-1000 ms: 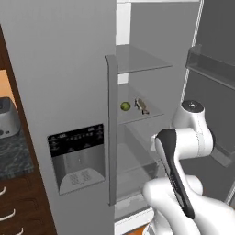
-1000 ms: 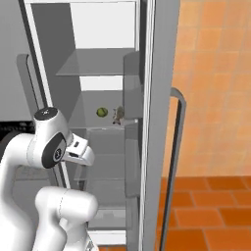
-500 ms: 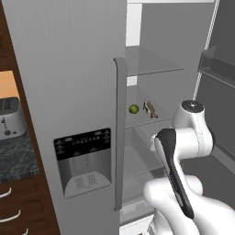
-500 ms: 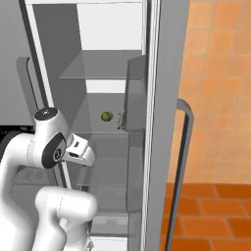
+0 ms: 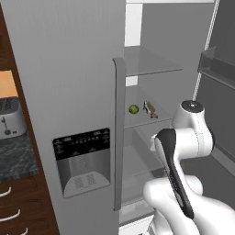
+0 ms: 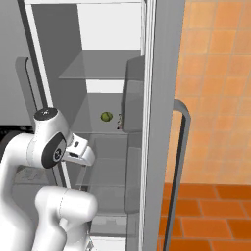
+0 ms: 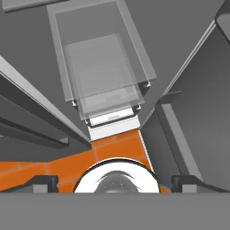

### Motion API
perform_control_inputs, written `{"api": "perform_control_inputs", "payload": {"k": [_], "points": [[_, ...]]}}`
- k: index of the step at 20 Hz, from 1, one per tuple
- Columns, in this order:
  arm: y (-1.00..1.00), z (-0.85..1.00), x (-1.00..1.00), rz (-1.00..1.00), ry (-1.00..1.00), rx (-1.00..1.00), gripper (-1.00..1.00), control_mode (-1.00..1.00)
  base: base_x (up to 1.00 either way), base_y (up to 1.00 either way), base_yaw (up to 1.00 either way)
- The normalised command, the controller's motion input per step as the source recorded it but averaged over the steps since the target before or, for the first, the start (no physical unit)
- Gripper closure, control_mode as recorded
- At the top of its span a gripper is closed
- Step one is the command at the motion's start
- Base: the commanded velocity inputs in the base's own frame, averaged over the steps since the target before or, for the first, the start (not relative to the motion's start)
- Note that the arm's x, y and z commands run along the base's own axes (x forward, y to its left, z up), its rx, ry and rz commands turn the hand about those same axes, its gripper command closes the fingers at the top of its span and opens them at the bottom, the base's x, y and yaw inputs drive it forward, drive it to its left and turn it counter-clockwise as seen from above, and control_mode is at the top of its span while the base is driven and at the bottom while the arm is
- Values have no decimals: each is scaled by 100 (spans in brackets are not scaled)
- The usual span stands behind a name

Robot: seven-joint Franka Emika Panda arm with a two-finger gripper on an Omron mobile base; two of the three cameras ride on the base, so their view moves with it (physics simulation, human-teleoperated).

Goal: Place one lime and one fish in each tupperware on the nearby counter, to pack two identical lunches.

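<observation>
Where fridge (image 5: 82,69) stands open: orange floor (image 6: 211,211).

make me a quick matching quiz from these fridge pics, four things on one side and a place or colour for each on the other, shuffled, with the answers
Things:
1. lime
2. fish
3. toaster
4. floor tiles

Places or colours:
A. orange
B. on the counter, left of the fridge's closed door
C. yellow-green, on a glass fridge shelf
D. grey-brown, right of the lime on the same shelf, in the left base view

Right pairs: 1-C, 2-D, 3-B, 4-A
</observation>
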Motion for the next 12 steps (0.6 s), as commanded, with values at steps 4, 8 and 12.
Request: {"api": "perform_control_inputs", "payload": {"k": [4,8,12], "points": [[0,2,8,0,-7,0,-100,-100,6,0,0],[-3,27,63,0,-32,-2,-100,-100,0,0,0],[-10,5,58,1,-32,-7,-100,-100,0,0,0]]}}
